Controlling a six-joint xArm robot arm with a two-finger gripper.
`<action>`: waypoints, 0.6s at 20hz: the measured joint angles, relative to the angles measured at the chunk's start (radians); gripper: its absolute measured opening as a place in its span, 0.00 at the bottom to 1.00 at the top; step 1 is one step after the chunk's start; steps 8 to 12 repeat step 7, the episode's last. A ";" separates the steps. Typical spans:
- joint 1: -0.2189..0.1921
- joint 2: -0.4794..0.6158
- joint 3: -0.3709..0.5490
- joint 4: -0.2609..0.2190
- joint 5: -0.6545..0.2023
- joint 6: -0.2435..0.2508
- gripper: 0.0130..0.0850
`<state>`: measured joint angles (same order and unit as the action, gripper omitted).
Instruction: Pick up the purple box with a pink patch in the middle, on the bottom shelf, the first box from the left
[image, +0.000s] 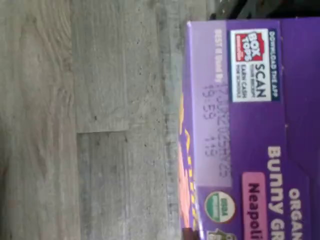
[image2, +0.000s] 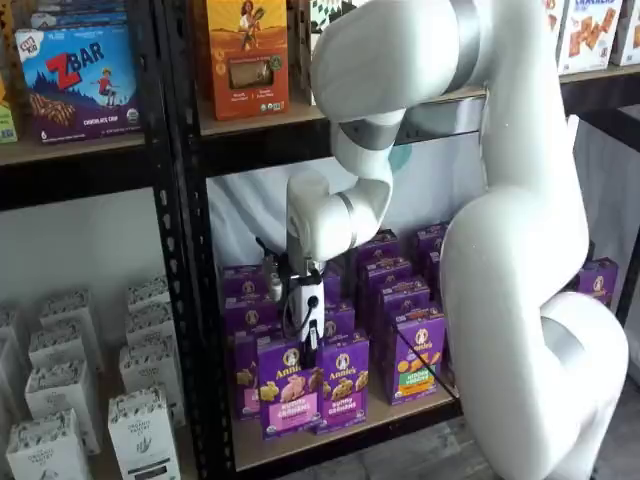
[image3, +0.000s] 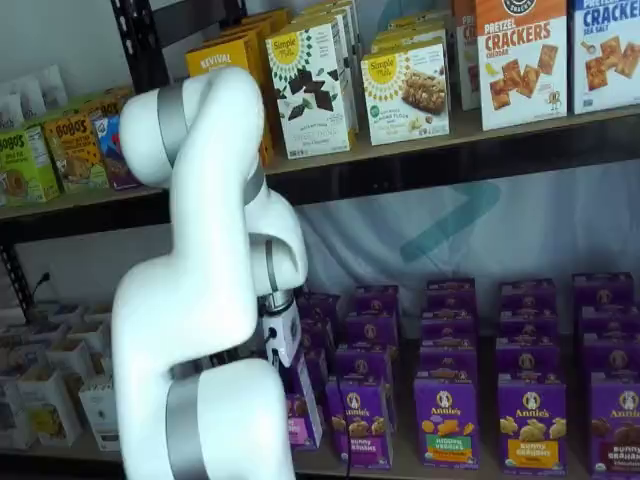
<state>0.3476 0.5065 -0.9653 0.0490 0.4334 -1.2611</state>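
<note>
One white arm (image2: 480, 200) reaches down in front of the rack, its gripper (image2: 308, 345) at the front row of the bottom shelf (image2: 330, 432). In a shelf view the white body and black fingers come down onto the top of the purple box (image2: 290, 388), the one with the pink band across its front. That box stands at the left end of the front row, tipped slightly, with its lower part near the shelf board; whether it rests on the board or is clear of it I cannot tell. Just beside it on the right stands a like box with a purple band (image2: 343, 382), then one with a green-and-orange patch (image2: 420, 355).

Fingers closed on the pink-banded box: no gap shows, and the wrist view is filled on one side by that carton's purple top panel (image: 250, 130), with date stamp, Box Tops square and a pink patch reading "Neapoli". Grey wood-look flooring (image: 90, 125) fills the other side.

More purple boxes (image3: 450, 330) stand in rows behind. In a shelf view the pink-banded box (image3: 303, 415) shows only partly, edge-on behind the arm.
</note>
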 joint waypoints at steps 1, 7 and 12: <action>0.001 -0.011 0.009 -0.001 0.006 0.002 0.22; 0.002 -0.055 0.049 0.006 0.016 -0.004 0.22; 0.002 -0.055 0.049 0.006 0.016 -0.004 0.22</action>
